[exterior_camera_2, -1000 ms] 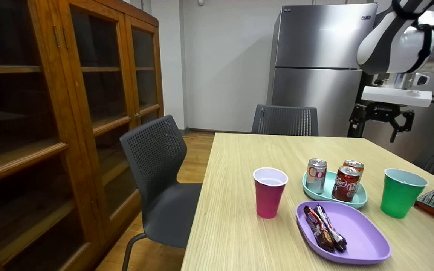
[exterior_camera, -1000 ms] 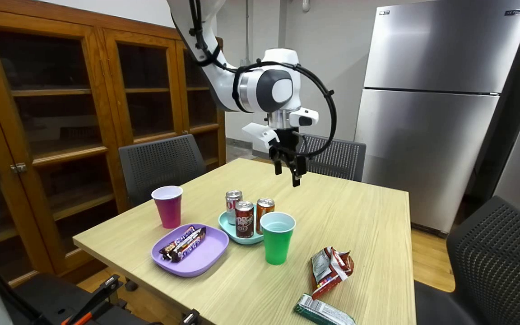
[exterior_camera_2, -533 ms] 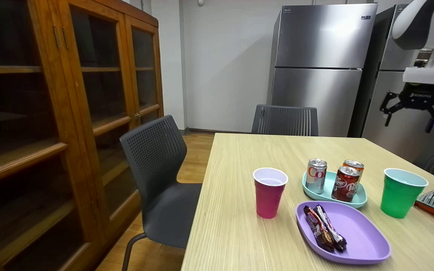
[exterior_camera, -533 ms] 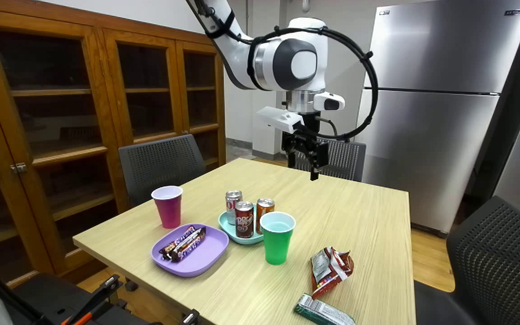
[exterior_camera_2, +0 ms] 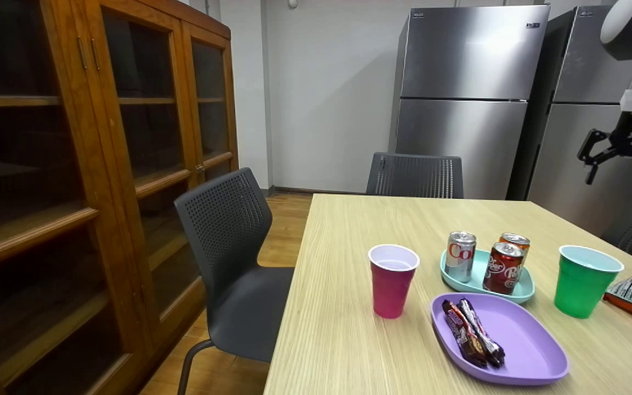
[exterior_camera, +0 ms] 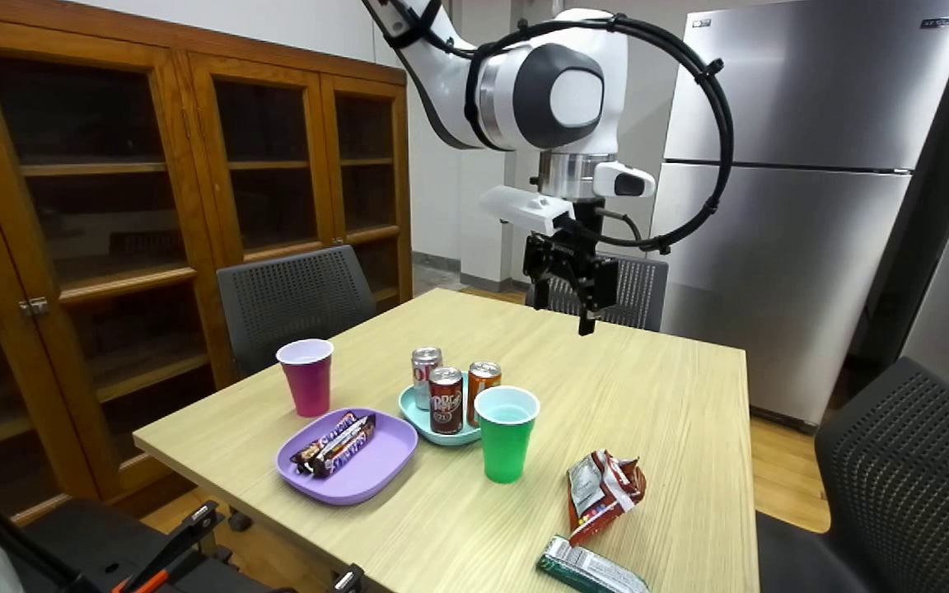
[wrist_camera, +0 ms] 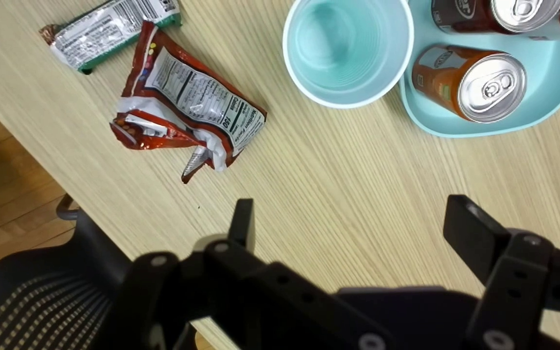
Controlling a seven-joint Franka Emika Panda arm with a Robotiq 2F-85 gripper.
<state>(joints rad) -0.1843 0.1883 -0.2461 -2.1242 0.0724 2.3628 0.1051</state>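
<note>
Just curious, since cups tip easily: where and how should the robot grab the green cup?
Probably the rim of the green cup, from straight above, one jaw inside, one outside: it stands upright, mouth up, widest there; the teal plate of soda cans crowds one side.

In an exterior view: pale rectangular wooden table [exterior_camera: 664, 395], purple rounded plastic plate [exterior_camera: 388, 457] on its front left, two dark oblong wrapped bars [exterior_camera: 345, 447] on plate. Pink tapered plastic cup [exterior_camera: 307, 383] behind plate. Teal rounded plastic tray [exterior_camera: 450, 440] right of plate, in it: silver metal can [exterior_camera: 422, 379] back left, dark red metal can [exterior_camera: 446, 401] front, orange metal can [exterior_camera: 482, 383] right. Green tapered plastic cup [exterior_camera: 505, 441] just beside tray, front right. Red crumpled foil bag [exterior_camera: 604, 494] further right, nearer; green-and-white oblong wrapped bar [exterior_camera: 590, 567] just before it. Black two-finger gripper [exterior_camera: 563, 317] above table, behind green cup, bag, tray. Brown wooden glass-fronted cabinet [exterior_camera: 203, 189] left of table, grey steel refrigerator [exterior_camera: 796, 214] behind right
</note>
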